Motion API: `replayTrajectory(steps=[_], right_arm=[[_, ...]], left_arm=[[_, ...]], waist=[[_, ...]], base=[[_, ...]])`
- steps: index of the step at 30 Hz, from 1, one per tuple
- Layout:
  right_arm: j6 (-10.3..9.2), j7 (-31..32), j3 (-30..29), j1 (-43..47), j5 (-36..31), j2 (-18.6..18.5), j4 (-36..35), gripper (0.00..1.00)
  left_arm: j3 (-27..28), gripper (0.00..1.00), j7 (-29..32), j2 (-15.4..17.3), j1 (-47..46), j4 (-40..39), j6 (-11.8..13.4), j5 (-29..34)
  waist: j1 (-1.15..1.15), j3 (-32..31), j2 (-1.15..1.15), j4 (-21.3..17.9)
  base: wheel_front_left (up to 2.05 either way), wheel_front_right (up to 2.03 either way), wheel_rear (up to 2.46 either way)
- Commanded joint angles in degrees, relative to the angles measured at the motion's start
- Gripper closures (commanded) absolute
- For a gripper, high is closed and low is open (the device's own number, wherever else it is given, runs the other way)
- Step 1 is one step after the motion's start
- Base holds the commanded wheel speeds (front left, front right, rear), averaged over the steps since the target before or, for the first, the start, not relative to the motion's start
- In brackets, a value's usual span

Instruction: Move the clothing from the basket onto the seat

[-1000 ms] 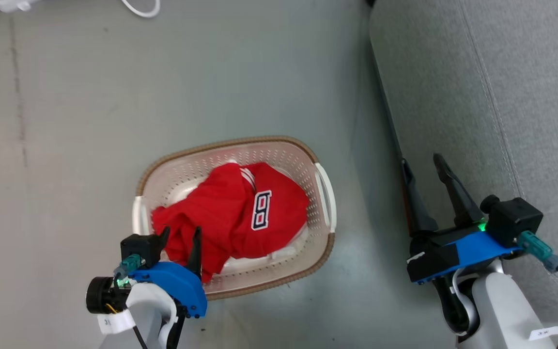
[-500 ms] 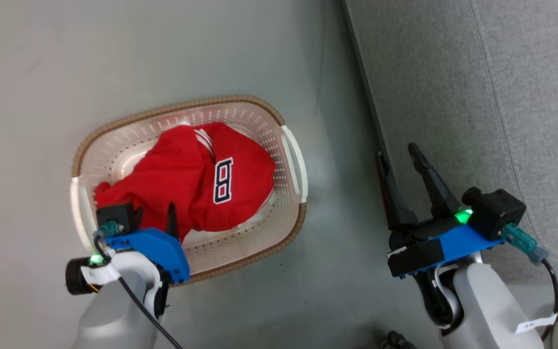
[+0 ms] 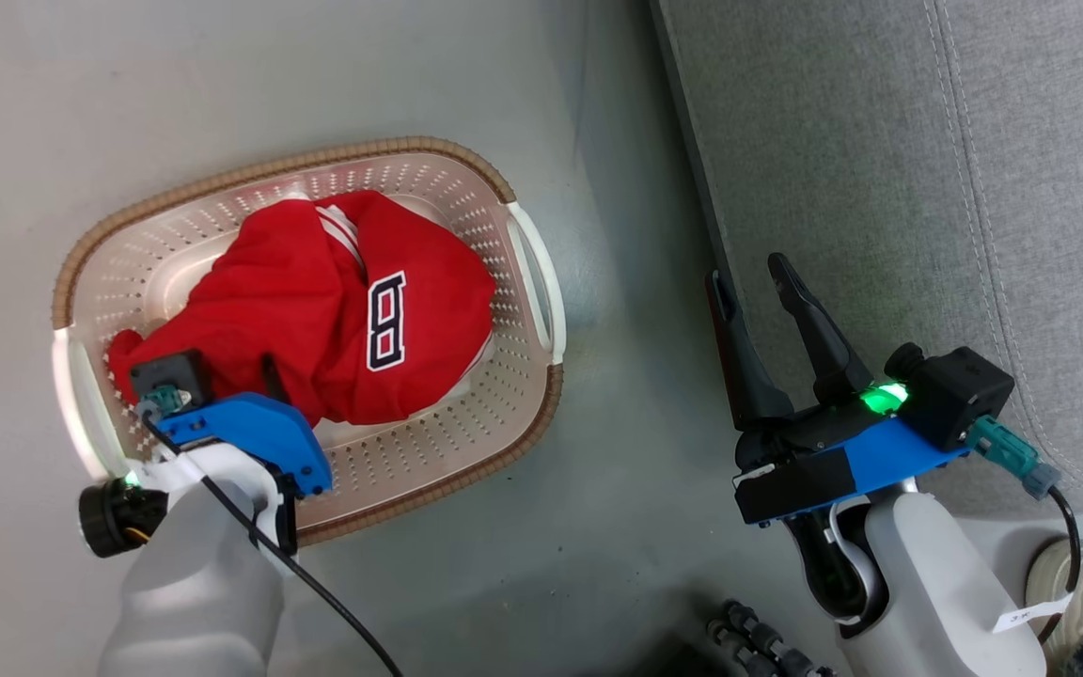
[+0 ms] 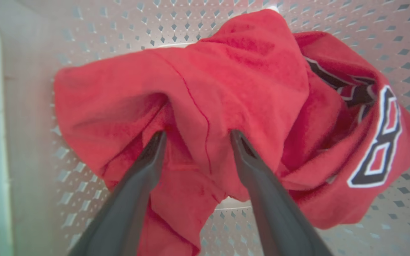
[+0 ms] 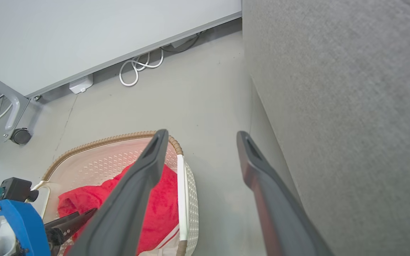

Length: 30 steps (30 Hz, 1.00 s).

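Observation:
The clothing, a crumpled red jersey with a navy-and-white 8, lies in the cream basket on the floor. My left gripper reaches down into the basket's near left end. In the left wrist view the left gripper is open, its fingertips pressed into the clothing with a raised fold between them. My right gripper is open and holds nothing, hovering by the front edge of the grey seat. In the right wrist view the right gripper points along the floor gap between basket and seat.
Grey floor surrounds the basket. A coiled white cable and a caster wheel lie by the far wall. A person's shoe shows at the lower right, and a dark ribbed cable at the bottom edge.
The head camera has shifted, so basket and seat sit further left and higher. My left gripper has sunk deeper into the basket onto the red clothing. The right gripper stays open.

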Motion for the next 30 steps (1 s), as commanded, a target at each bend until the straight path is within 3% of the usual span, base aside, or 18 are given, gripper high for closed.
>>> replayTrajectory(steps=[1,11,12,13,14,15,30], right_arm=[[0.03,-0.29,0.28,-1.14,0.5,-0.15,-0.34,0.0],[0.03,-0.3,1.37,-1.37,2.12,-0.15,-1.38,0.0],[0.03,-0.3,1.42,-1.42,2.17,-0.14,-1.46,0.0],[0.03,-0.3,1.39,-1.42,2.27,-0.13,-1.44,0.0],[0.03,-0.3,1.38,-1.36,2.4,-0.12,-1.38,0.0],[0.03,-0.31,1.38,-1.3,2.47,-0.12,-1.33,0.0],[0.03,-0.31,1.41,-1.99,2.55,-0.14,-1.01,0.0]], left_arm=[[0.43,0.0,-0.29,0.66,-1.21,0.24,0.53,-0.43],[0.91,0.0,-0.35,1.19,-4.0,0.76,0.58,-1.85],[0.68,0.16,-0.24,1.53,-4.04,0.83,0.11,-1.71],[0.55,0.65,-0.13,1.69,-4.16,0.97,-0.07,-1.67],[0.45,0.89,-0.11,1.65,-4.22,1.08,-0.3,-1.69],[0.37,1.0,-0.14,1.54,-4.35,1.11,-0.42,-1.75],[-0.54,1.0,-0.33,1.15,-5.02,2.2,-1.21,-2.56]], waist=[[-0.01,0.69,0.0,-0.52],[-0.01,3.06,0.0,-1.81],[-0.01,3.2,0.0,-1.87],[-0.01,3.29,0.0,-1.89],[-0.01,3.33,0.0,-1.88],[-0.01,3.34,0.0,-1.85],[-0.01,2.95,0.0,-1.2]], base=[[0.0,0.0,0.0],[0.0,0.0,0.0],[0.0,0.0,0.0],[0.0,0.0,0.0],[0.0,0.0,0.0],[0.0,0.0,0.0],[0.0,0.0,0.0]])
